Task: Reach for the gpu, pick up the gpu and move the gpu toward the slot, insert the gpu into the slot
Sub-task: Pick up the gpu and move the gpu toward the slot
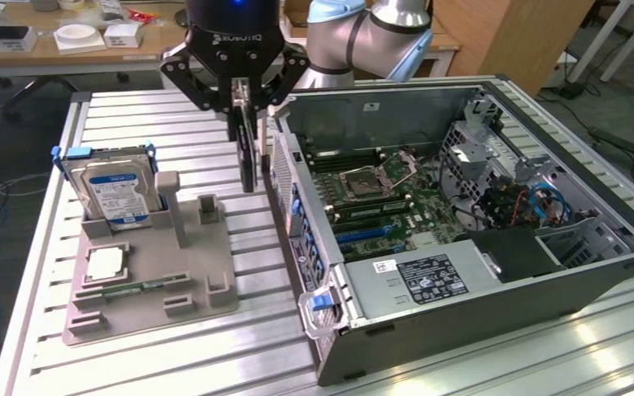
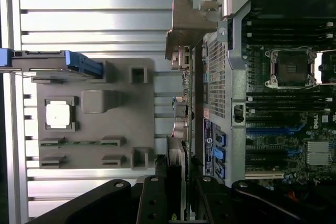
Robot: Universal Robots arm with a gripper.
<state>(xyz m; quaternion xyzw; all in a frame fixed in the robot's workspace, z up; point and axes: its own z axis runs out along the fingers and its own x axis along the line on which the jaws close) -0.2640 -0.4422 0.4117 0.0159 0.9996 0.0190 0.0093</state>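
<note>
The end effector (image 1: 244,103) pinches the gpu (image 1: 251,157) by its upper edge, so the card hangs upright, probably to meet the connector edge-on. It hangs over the tabletop (image 1: 262,346), between the holder (image 1: 152,280) and the open case (image 1: 461,297), outside the case and apart from the blue slot (image 1: 366,233).

The word ROBOTIQ stands upright in pale letters on the black gripper (image 1: 247,106). The blue label (image 1: 116,196) on the hard drive (image 1: 95,165) and the black label (image 1: 429,276) on the power supply (image 1: 399,304) have print too small to read.
</note>
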